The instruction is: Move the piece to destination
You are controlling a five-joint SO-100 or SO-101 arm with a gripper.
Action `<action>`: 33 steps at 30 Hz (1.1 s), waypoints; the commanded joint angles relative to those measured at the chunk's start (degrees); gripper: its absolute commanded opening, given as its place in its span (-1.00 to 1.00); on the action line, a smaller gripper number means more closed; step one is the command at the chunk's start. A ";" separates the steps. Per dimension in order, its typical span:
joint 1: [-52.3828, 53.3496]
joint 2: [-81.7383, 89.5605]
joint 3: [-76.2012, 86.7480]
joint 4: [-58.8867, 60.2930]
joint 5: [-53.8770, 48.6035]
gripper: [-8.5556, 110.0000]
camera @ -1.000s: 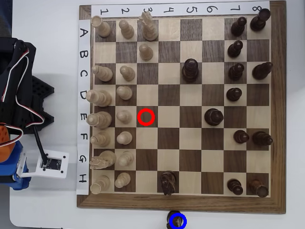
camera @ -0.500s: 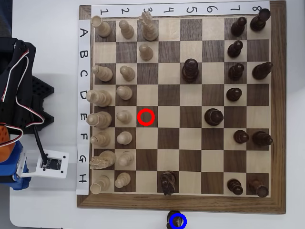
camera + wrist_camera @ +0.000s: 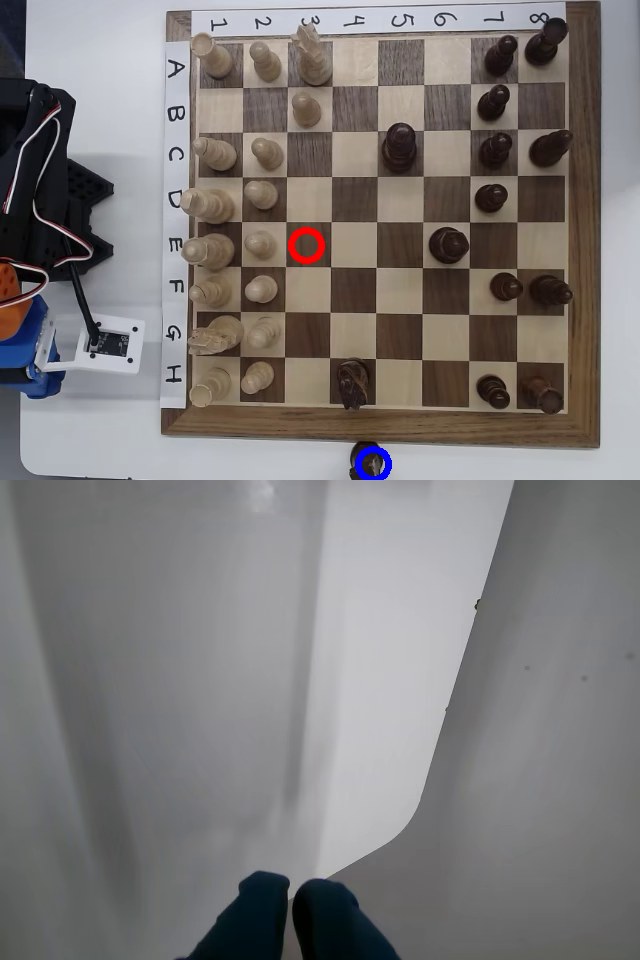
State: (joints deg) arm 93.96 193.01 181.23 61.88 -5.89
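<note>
In the overhead view the piece (image 3: 372, 461), small, dark brown and round-topped, stands on the white table just below the board's bottom edge. The blue destination ring (image 3: 386, 466) is drawn around it. The arm (image 3: 40, 200) is folded at the far left of this view, well away from the piece. The wrist view shows my gripper (image 3: 291, 898) as two dark blue fingertips (image 3: 262, 905) pressed together at the bottom edge, shut with nothing between them, over bare white table.
A wooden chessboard (image 3: 580, 240) fills the overhead view, pale pieces along its left columns, dark ones at the right. A red ring (image 3: 307, 232) marks an empty square. A dark knight-like piece (image 3: 351, 382) stands near the bottom edge. The table's rounded corner (image 3: 400, 830) appears in the wrist view.
</note>
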 commanded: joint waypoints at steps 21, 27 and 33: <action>1.93 3.34 -2.11 0.35 2.81 -0.86; 1.76 3.34 -2.11 0.35 2.72 -0.86; 1.76 3.34 -2.11 0.35 2.72 -0.86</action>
State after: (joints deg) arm 94.66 193.01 181.23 61.88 -5.27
